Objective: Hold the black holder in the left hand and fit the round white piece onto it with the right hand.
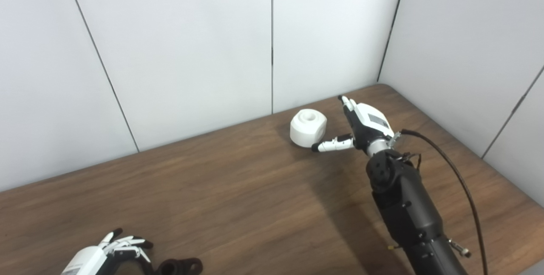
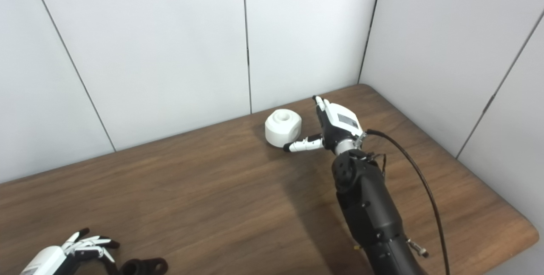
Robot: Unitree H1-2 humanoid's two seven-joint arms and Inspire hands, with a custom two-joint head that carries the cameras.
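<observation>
The round white piece (image 1: 308,127) stands on the wooden table (image 1: 238,190) near the back wall, its hollow top facing up. My right hand (image 1: 361,127) is open just to its right, thumb stretched along the front of the piece and fingers pointing up beside it, nothing held. The black holder (image 1: 179,266) lies at the table's front left edge, partly cut off by the picture's bottom. My left hand (image 1: 108,253) rests right beside the holder's left end, fingers spread over it but not closed around it.
White wall panels (image 1: 191,45) close off the back and right side of the table. The table's right edge (image 2: 501,207) runs diagonally behind my right arm, and a black cable (image 1: 459,185) loops off that arm.
</observation>
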